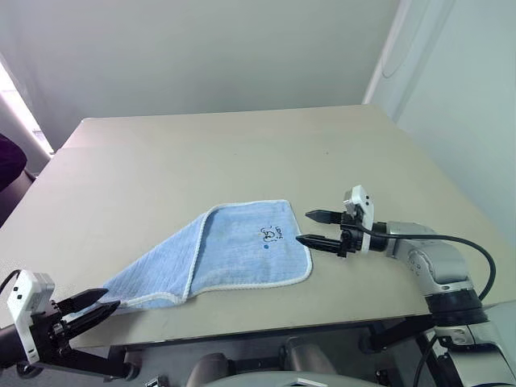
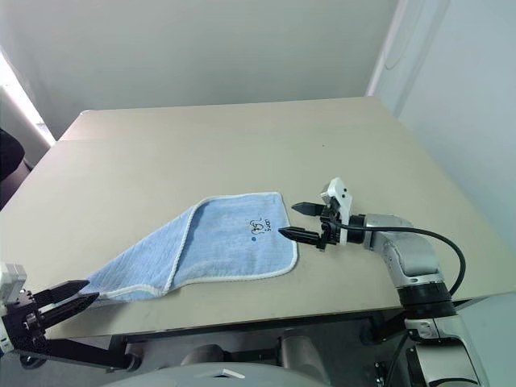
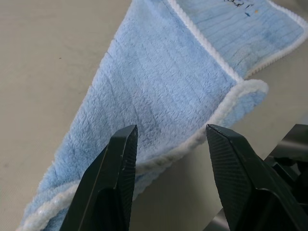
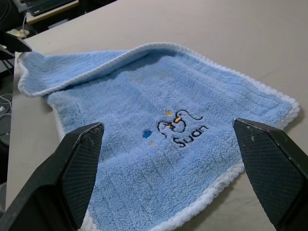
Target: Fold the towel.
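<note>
You have the towel (image 1: 234,254) lying on the beige table (image 1: 201,161) near its front edge, partly folded, with one corner drawn out toward seven o'clock and the dark logo (image 1: 272,235) facing up on the flat part. Your right gripper (image 1: 317,228) sits just off the towel's three o'clock edge with its fingers spread wide and nothing between them. Your left gripper (image 1: 103,307) waits at the towel's seven o'clock corner, fingers (image 3: 113,180) parted either side of the white edging without pinching it.
</note>
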`<action>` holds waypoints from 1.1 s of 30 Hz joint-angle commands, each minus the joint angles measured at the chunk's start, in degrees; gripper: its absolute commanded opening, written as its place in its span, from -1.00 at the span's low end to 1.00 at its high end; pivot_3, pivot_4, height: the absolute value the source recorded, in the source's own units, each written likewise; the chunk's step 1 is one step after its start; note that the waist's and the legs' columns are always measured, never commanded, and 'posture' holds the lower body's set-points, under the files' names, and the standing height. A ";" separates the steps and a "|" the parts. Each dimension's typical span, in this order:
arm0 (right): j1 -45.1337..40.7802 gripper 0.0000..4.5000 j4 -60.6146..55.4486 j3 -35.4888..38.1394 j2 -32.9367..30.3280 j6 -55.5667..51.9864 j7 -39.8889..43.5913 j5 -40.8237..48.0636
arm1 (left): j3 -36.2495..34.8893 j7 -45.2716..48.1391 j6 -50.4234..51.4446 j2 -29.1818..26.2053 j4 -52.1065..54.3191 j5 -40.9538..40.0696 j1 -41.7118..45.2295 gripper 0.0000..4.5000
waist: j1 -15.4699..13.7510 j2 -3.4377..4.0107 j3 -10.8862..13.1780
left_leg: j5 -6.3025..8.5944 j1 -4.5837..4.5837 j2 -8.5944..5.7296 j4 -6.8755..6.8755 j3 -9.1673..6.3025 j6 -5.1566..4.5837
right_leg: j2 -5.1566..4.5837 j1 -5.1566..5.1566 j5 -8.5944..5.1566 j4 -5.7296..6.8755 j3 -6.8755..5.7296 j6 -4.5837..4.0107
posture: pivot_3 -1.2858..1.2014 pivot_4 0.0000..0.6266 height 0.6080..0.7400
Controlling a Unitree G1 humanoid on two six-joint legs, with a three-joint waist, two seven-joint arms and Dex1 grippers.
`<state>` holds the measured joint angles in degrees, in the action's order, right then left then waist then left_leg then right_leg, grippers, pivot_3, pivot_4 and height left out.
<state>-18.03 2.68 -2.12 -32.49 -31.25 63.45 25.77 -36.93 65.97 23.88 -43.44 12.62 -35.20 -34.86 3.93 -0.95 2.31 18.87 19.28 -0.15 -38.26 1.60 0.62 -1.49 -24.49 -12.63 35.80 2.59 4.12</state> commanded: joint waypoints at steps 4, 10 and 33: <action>-2.23 1.00 -0.08 -0.02 0.12 0.69 0.35 0.46 | -0.19 -1.78 -1.78 -0.53 -0.35 1.00 4.00 0.05 | -0.14 -0.02 0.00 | 0.00 0.03 -0.02 0.00 0.00 0.00 | 0.01 0.01 0.01 -0.03 -0.02 0.00 | 0.03 -1.00 1.00; -2.04 1.00 0.52 0.52 0.52 0.16 -1.10 0.66 | -0.29 -0.92 -1.47 -0.81 1.71 0.48 4.54 0.05 | 0.03 -0.05 0.00 | 0.01 0.06 -0.01 0.03 0.02 -0.01 | 0.00 0.00 0.02 -0.09 0.00 0.00 | 0.03 -1.00 1.00; -32.45 1.00 50.58 -1.17 16.96 14.69 -20.71 -15.87 | 9.12 -8.11 -0.69 1.61 8.47 2.11 10.20 0.05 | 0.22 0.02 0.04 | 0.00 0.03 -0.02 0.03 0.01 -0.01 | 0.02 -0.03 0.20 0.08 0.07 -0.20 | 0.03 -1.00 1.00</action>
<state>-48.19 50.20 -3.17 -15.83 -19.84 43.60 11.62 -27.90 58.29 23.97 -41.41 19.80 -33.66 -25.16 4.15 -0.93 2.34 18.88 19.32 -0.18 -38.23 1.61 0.61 -1.48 -24.52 -12.43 35.87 2.66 3.92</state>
